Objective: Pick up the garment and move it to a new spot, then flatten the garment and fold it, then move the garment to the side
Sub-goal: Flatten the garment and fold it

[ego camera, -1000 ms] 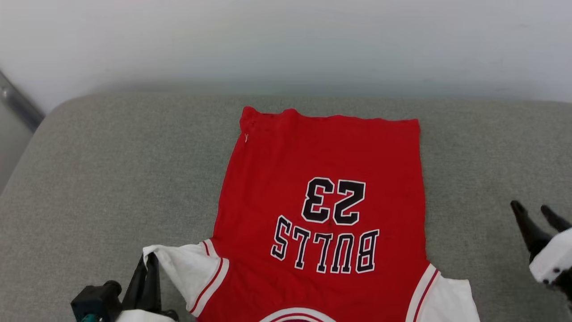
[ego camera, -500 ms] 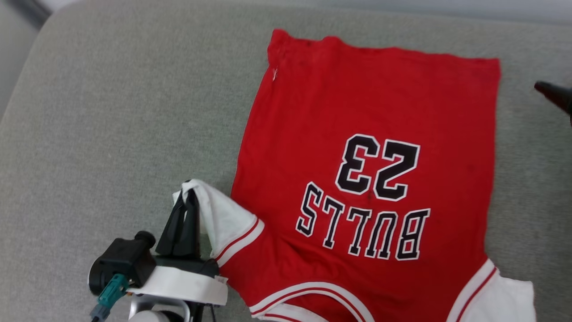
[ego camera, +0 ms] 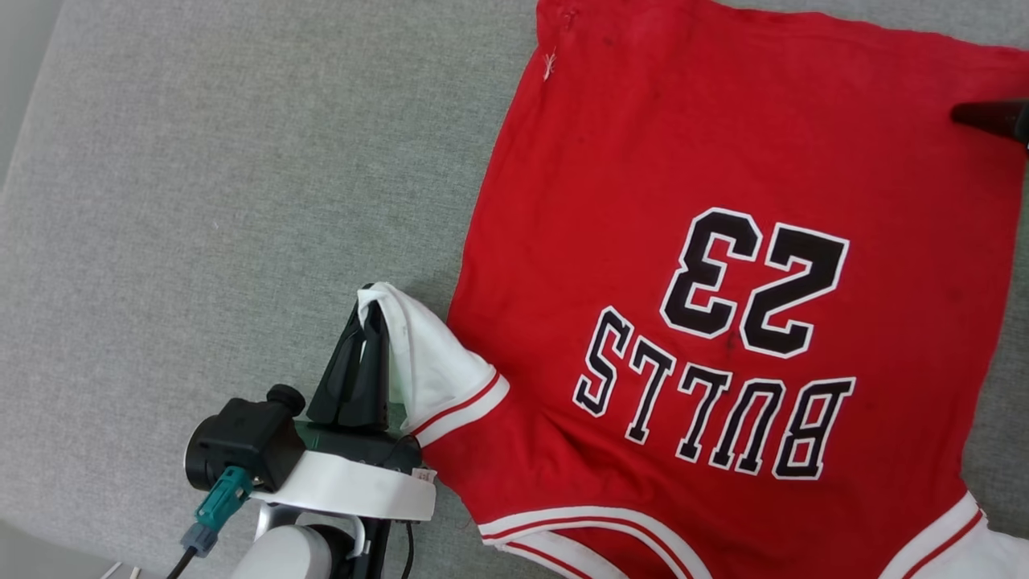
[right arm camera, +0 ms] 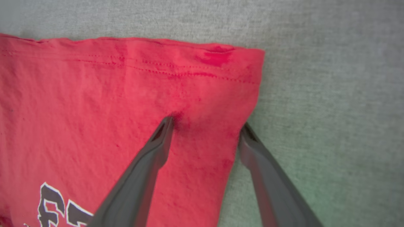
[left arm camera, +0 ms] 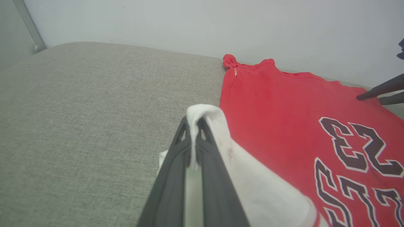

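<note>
The garment [ego camera: 723, 241], a red jersey printed "BULLS 23", lies flat on a grey cushion with its collar toward me. My left gripper [ego camera: 366, 322] is shut on the white left sleeve [ego camera: 426, 362] and holds it raised off the cushion. In the left wrist view the fingers [left arm camera: 176, 164] pinch the sleeve [left arm camera: 252, 186], which drapes over their tips. My right gripper [right arm camera: 206, 129] stands open over the garment's [right arm camera: 110, 104] far right hem corner, one finger on the red cloth and the other just past its side edge. One of its fingertips [ego camera: 989, 117] shows at the head view's right edge.
The grey cushion [ego camera: 201, 201] stretches wide to the left of the garment. A white wall [left arm camera: 189, 22] rises just behind the cushion's far edge. The right arm's dark fingers [left arm camera: 378, 93] reach in at the right of the left wrist view.
The head camera has tipped down and closer. My left gripper has lowered the sleeve it holds. My right gripper has moved from beside the garment's chest to its far hem corner.
</note>
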Robot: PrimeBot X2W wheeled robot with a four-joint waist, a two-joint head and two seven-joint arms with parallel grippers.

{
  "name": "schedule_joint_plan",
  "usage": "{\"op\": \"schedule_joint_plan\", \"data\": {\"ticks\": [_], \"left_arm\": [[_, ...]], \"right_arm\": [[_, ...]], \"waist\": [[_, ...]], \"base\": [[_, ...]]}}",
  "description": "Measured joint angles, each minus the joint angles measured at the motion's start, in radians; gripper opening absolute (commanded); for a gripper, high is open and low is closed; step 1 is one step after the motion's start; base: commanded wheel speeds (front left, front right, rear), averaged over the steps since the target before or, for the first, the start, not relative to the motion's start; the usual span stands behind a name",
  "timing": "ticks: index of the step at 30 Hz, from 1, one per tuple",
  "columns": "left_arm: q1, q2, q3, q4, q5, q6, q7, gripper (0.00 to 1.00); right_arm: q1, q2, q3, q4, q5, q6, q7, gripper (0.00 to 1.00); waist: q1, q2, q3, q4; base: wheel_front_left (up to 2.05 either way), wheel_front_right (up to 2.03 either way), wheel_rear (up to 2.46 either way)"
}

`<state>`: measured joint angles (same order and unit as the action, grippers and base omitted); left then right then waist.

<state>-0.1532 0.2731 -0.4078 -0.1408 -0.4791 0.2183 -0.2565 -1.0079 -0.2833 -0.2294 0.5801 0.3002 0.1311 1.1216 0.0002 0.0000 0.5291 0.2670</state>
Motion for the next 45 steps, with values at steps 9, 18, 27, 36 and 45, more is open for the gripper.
{"op": "schedule_joint_plan", "data": {"ticks": [9,18,27,36,45], "left_arm": [[-0.002,-0.012,0.011,0.041,0.007,-0.016,-0.003,0.00],[0.037,0.004,0.041,0.098,-0.006,-0.016,-0.003,0.00],[0.157,0.067,0.098,0.086,-0.028,0.043,0.042,0.00],[0.281,0.115,0.152,0.056,-0.063,0.092,0.087,0.00],[0.312,0.132,0.159,0.035,-0.074,0.117,0.123,0.00]], "right_arm": [[0.010,0.007,0.013,0.016,-0.025,0.000,0.012,0.00],[0.066,-0.072,0.150,-0.064,0.039,0.000,-0.062,0.00],[0.369,-0.213,0.243,-0.278,0.161,0.000,-0.081,0.00],[0.837,-0.236,0.172,-0.484,0.221,0.000,-0.031,0.00],[1.167,-0.054,0.124,-0.549,0.230,0.000,-0.060,0.24]], "waist": [[0.0000,0.0000,-0.023,0.008],[-0.0001,0.0000,-0.123,-0.016],[-0.0003,0.0000,-0.300,-0.096],[-0.0005,0.0000,-0.417,-0.240],[-0.0005,0.0000,-0.457,-0.357]], "base": [[0.00,0.00,0.00],[0.00,0.00,0.00],[0.00,0.00,0.00],[0.00,0.00,0.00],[0.00,0.00,0.00]]}}
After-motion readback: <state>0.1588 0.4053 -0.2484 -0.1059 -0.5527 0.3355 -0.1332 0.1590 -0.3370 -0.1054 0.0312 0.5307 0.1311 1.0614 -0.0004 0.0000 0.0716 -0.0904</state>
